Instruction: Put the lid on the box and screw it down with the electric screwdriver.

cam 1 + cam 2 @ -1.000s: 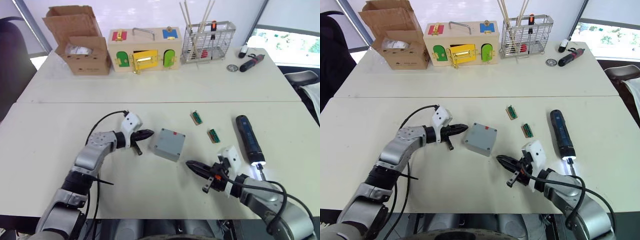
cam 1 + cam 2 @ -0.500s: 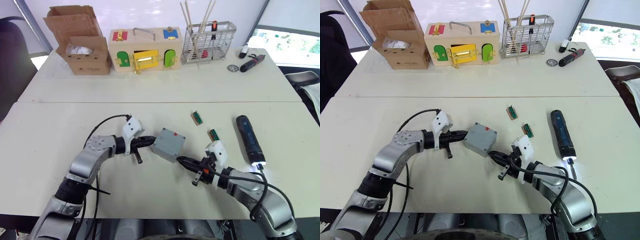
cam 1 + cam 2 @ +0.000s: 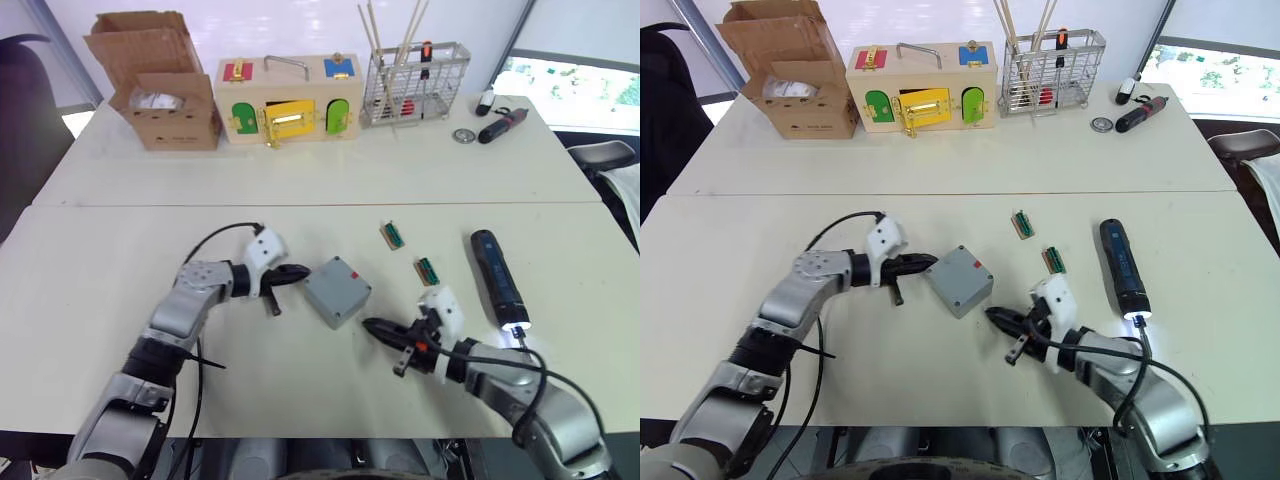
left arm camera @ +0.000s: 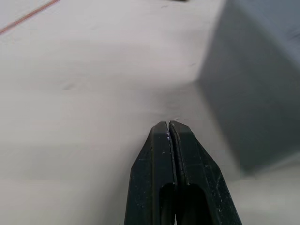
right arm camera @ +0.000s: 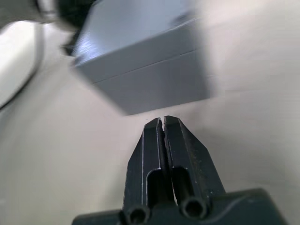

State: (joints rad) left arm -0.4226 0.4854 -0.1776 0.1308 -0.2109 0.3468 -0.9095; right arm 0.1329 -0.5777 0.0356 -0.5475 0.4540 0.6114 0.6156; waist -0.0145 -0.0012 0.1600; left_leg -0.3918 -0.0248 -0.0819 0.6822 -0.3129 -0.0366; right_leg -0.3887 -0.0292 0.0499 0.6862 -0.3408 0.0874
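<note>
The 2 head views look down over the table [image 3: 90,290] from above; each wrist view sits close — both share the box [image 5: 140,65].

We can read no words, numbers or brand names anywhere here. The cardboard box [image 3: 160,85] carries a dark print low on its front, too small for us to make out. The box [image 3: 337,291] bears a small red mark on its top, with no lettering we can tell. The screwdriver [image 3: 497,278] shows tiny pale blue marks, unreadable.
</note>
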